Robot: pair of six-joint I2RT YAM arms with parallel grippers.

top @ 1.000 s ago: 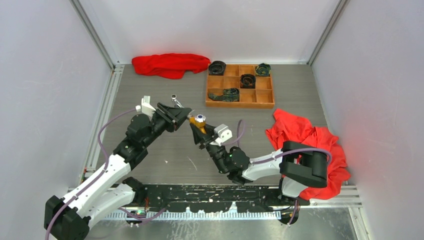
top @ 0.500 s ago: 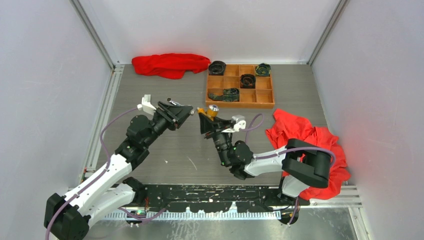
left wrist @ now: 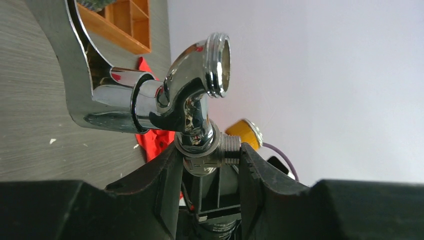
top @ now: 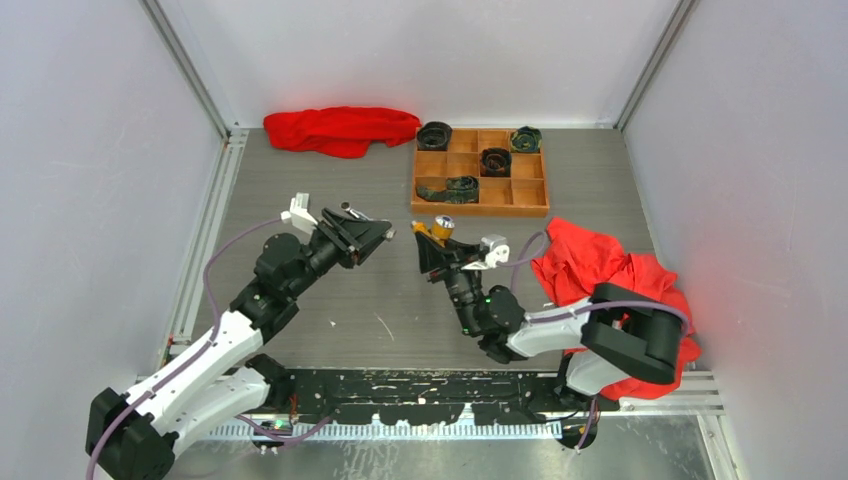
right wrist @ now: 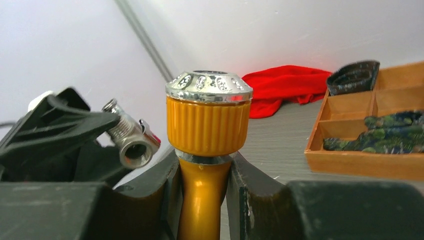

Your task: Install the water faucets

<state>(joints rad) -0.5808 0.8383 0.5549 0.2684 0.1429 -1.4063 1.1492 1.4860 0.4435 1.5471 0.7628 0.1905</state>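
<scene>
My left gripper [top: 378, 234] is shut on the shiny silver faucet [left wrist: 192, 107], gripping its threaded base [left wrist: 212, 150]; its curved handle and open threaded end stick out past the fingers. My right gripper [top: 428, 240] is shut on the orange-yellow faucet [right wrist: 207, 130], holding its smooth neck under the ribbed collar and silver cap. In the top view the orange-yellow faucet [top: 437, 228] is held up off the table, a short gap right of the silver faucet [top: 348, 210]. The silver faucet's threaded end also shows in the right wrist view [right wrist: 131, 141].
A wooden divided tray [top: 531, 197] with dark rolled items [top: 495, 159] stands at the back right. A red cloth [top: 340, 129] lies at the back left. Another red cloth [top: 610, 275] lies on the table at the right, under the right arm.
My right gripper has carried the orange-yellow faucet to the right and farther back, away from the left gripper. My left gripper has shifted slightly right with the silver faucet.
</scene>
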